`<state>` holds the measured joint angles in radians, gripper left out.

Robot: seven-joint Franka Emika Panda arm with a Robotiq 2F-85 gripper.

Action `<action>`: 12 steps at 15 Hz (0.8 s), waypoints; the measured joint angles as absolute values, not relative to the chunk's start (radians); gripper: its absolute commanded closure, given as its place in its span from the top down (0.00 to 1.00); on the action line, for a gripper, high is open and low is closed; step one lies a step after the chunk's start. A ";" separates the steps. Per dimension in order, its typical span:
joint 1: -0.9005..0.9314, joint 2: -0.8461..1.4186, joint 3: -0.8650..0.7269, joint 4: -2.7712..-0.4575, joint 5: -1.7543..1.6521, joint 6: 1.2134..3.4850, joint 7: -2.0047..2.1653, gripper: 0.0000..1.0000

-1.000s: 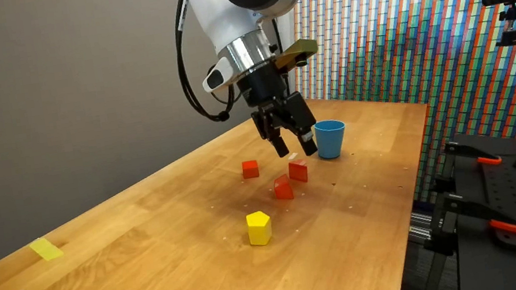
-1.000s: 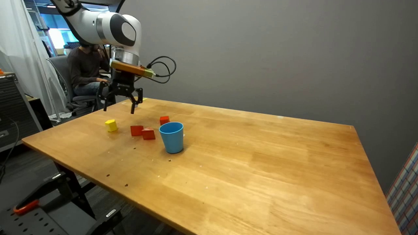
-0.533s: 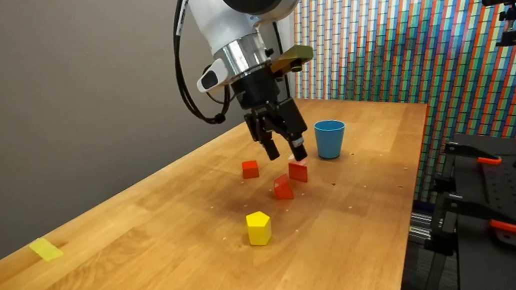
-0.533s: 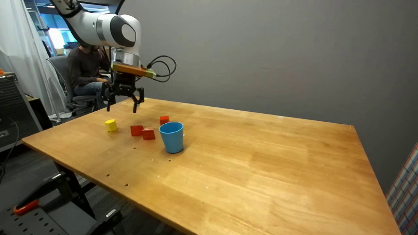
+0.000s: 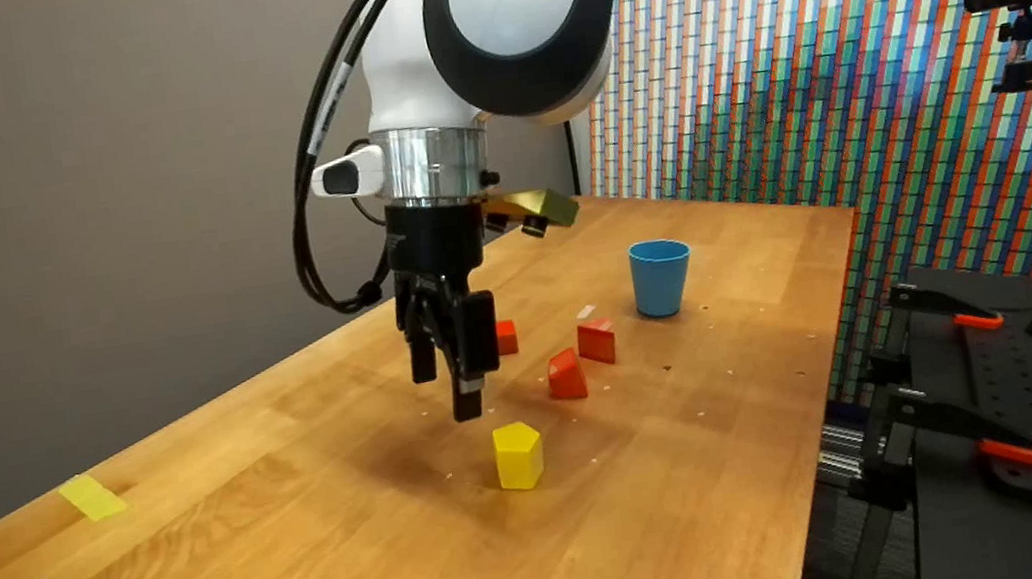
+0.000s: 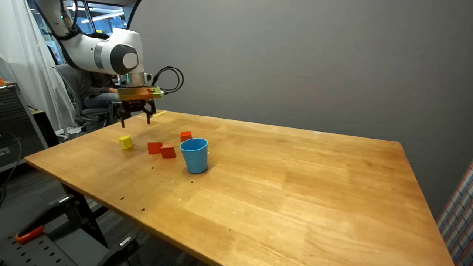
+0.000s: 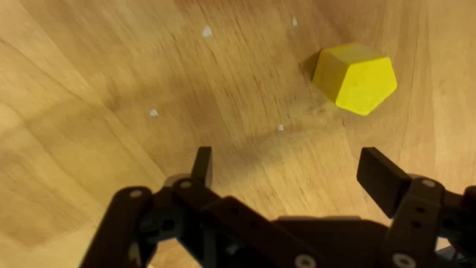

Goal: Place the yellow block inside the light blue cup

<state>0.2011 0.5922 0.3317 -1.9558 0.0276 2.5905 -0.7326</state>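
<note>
The yellow block [image 5: 520, 459] stands on the wooden table, a short five-sided prism. It also shows in the other views [image 6: 126, 142] [image 7: 363, 86]. The light blue cup [image 5: 660, 281] stands upright; its mouth shows open in an exterior view [image 6: 194, 156], and it is out of the wrist view. My gripper [image 5: 446, 396] is open and empty, above the table and apart from the block. In the wrist view the gripper [image 7: 285, 156] has its jaws wide apart with bare wood between them; the block lies up and right of them.
Three red blocks [image 5: 566, 375] [image 5: 597, 343] [image 5: 507, 337] lie between the yellow block and the cup; the rearmost is partly hidden by my gripper in this view. A flat yellow tape scrap [image 5: 93, 496] lies near the wall-side edge. Black clamps [image 5: 964, 420] stand beyond the table's edge.
My gripper has moved away from the cup, down and toward the yellow block's end of the table, and turned more upright. It stays open. The blocks and the cup have not moved.
</note>
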 measured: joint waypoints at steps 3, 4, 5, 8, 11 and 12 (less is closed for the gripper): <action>0.200 0.641 0.381 -1.976 0.053 2.692 -0.699 1.00; 0.199 0.655 0.392 -1.985 0.055 2.725 -0.682 1.00; 0.200 0.667 0.397 -1.997 0.055 2.766 -0.662 1.00; 0.208 0.691 0.385 -2.035 0.025 2.884 -0.585 1.00; 0.233 0.692 0.334 -2.067 -0.036 2.952 -0.471 1.00; 0.243 0.690 0.317 -2.074 -0.051 2.966 -0.430 1.00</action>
<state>0.2432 0.6905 0.3171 -2.0736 -0.0511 2.9659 -0.4300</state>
